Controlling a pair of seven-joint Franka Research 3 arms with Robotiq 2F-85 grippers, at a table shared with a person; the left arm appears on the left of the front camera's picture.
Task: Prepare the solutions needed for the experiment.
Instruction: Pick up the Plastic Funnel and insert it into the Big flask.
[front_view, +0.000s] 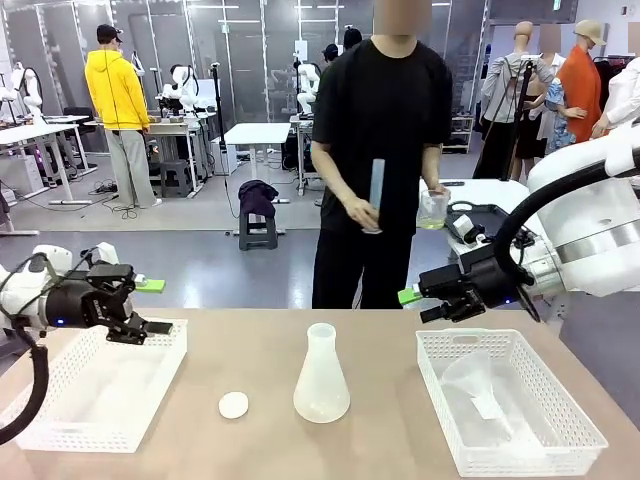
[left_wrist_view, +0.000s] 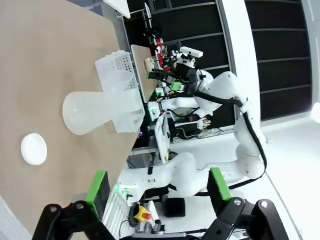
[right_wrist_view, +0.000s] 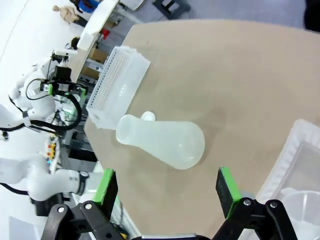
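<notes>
Front view: flask btwn tools, apart

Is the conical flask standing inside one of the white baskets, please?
No, the conical flask stands upright on the bare table.

On my front feed the light is bright and even from overhead, so the conical flask throws only a faint, soft shadow on the bench, and the picture is sharp from the near edge to the room beyond. Both wrist feeds bow straight lines hard toward the edges. The left one blows out to white at its right side, the right one at its upper left corner.
</notes>
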